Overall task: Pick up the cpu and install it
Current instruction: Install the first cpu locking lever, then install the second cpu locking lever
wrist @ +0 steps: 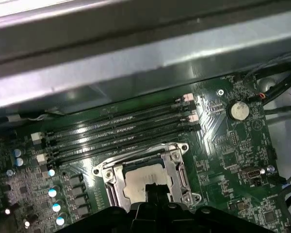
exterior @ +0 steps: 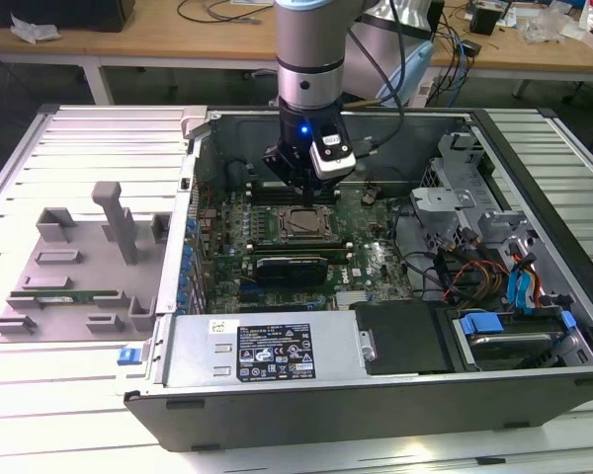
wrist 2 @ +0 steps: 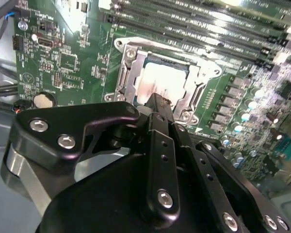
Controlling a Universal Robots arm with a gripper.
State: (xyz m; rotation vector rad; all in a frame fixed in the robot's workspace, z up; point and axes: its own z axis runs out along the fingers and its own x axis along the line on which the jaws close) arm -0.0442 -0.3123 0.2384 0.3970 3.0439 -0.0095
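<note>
The cpu (wrist 2: pixel 161 76) is a silvery square plate lying flat inside the metal socket frame (wrist 2: pixel 127 73) on the green motherboard; it also shows in the first wrist view (wrist: pixel 136 178). My gripper (wrist 2: pixel 157 100) hangs straight over it, black fingers drawn together to a narrow tip with nothing between them. That tip (wrist: pixel 153 187) sits at the plate's edge; I cannot tell whether it touches. In the exterior view the gripper (exterior: pixel 307 200) is inside the open computer case, just above the socket (exterior: pixel 304 225).
Black memory slots (wrist: pixel 121 128) run along one side of the socket. A black graphics card (exterior: pixel 292 265) lies beside the socket. A drive cage (exterior: pixel 455 197) and cables stand at the exterior view's right. A grey parts fixture (exterior: pixel 69 267) with a green memory stick (exterior: pixel 74 294) sits outside the case.
</note>
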